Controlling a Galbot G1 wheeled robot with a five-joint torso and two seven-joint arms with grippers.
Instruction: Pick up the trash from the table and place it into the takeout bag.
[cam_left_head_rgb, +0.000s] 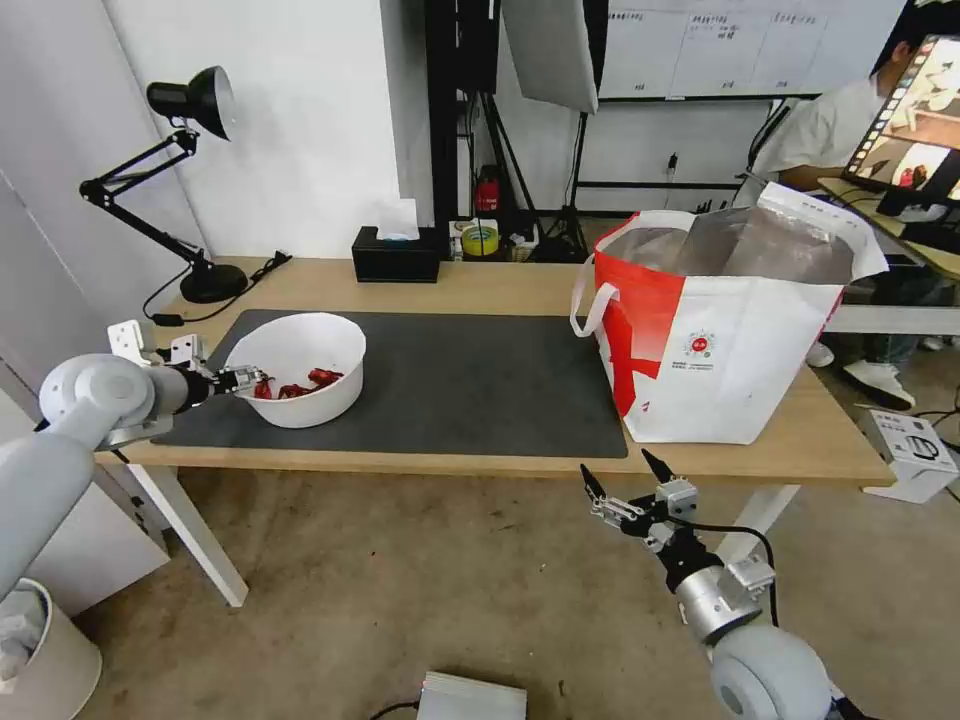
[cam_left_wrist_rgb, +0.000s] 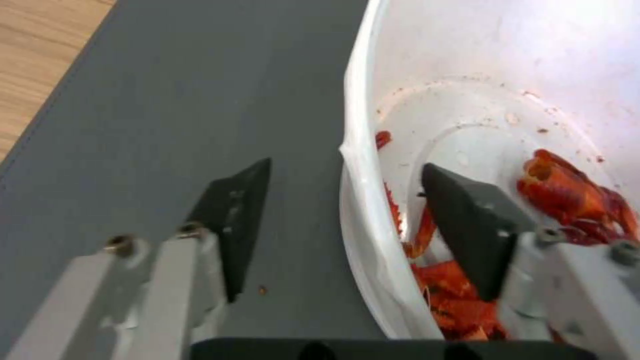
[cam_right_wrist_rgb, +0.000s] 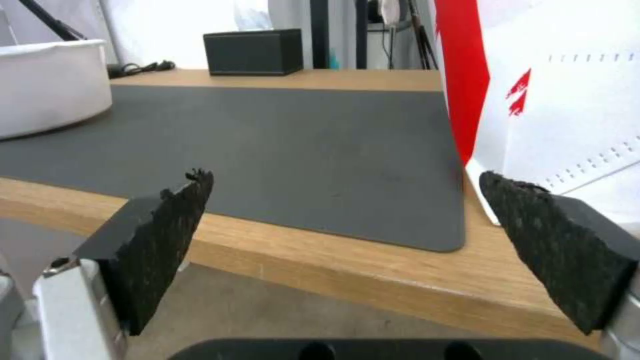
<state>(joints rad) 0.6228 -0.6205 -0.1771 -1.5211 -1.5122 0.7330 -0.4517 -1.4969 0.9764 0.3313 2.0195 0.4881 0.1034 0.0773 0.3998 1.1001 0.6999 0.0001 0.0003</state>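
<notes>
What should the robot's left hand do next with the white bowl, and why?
Probably close. The left hand is open astride the white bowl's rim, one finger inside by the red scraps, the other outside over the mat. Pinching the rim would let it lift the bowl toward the takeout bag.

The light-wood tabletop (cam_left_head_rgb: 500, 290) carries a dark grey mat (cam_left_head_rgb: 470, 380) at its centre; on the mat, at 9 o'clock, sits a white bowl (cam_left_head_rgb: 300, 368) with red scraps; a white and red takeout bag (cam_left_head_rgb: 720, 340) stands at 3 o'clock; a black tissue box (cam_left_head_rgb: 396, 255) sits at 12 o'clock; a black desk lamp (cam_left_head_rgb: 205, 282) stands at 10 o'clock.
</notes>
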